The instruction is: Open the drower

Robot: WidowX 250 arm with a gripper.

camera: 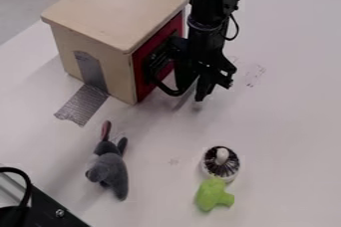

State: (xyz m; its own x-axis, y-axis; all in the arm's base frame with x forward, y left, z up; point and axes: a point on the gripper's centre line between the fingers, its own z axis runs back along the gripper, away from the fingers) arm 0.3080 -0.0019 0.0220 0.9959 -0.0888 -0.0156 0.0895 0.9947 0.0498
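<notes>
Hand (190,94) hangs at the red drawer (142,82) of the wooden box (106,7), likely to pull it outward, whether open or closed I cannot tell, while tape (83,104) beside the box probably anchors it.

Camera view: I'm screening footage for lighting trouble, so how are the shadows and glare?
Camera view: soft-edged shadows on the pale table, by the wooden box and gray plush toy; box top brighter than its sides; no harsh glare on the table; black gripper shows little shading.
</notes>
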